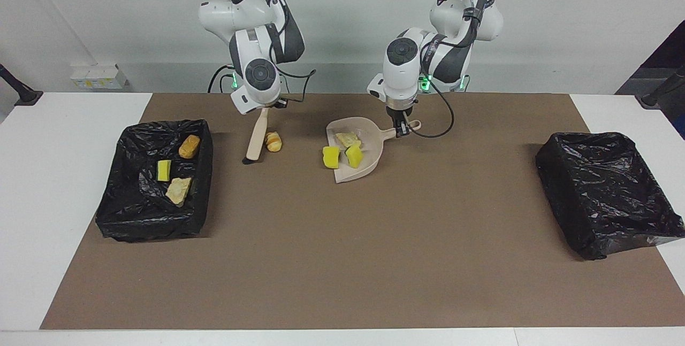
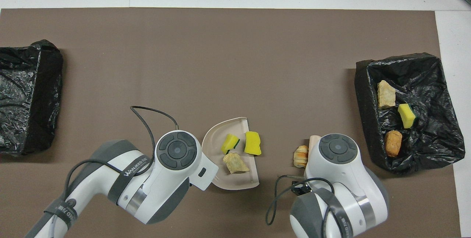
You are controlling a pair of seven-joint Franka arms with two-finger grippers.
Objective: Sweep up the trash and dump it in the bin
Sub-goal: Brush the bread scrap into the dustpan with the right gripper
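My left gripper point(image 1: 401, 130) is shut on the handle of the beige dustpan point(image 1: 369, 167), which rests on the brown mat near the robots. In the pan lie trash scraps: a tan lump point(image 1: 348, 139) and a yellow sponge chunk point(image 1: 354, 156). A second yellow chunk point(image 1: 330, 156) sits at the pan's open edge. My right gripper point(image 1: 265, 112) is shut on the beige brush point(image 1: 256, 136), whose bristles touch the mat beside a croissant-like lump point(image 1: 273, 141). The black-lined bin point(image 1: 152, 228) at the right arm's end holds three scraps. In the overhead view both hands hide their fingers.
A second black-lined bin point(image 1: 604, 228) stands at the left arm's end of the table, with nothing showing inside it. The brown mat point(image 1: 342, 260) stretches bare away from the robots. White tabletop borders the mat at both ends.
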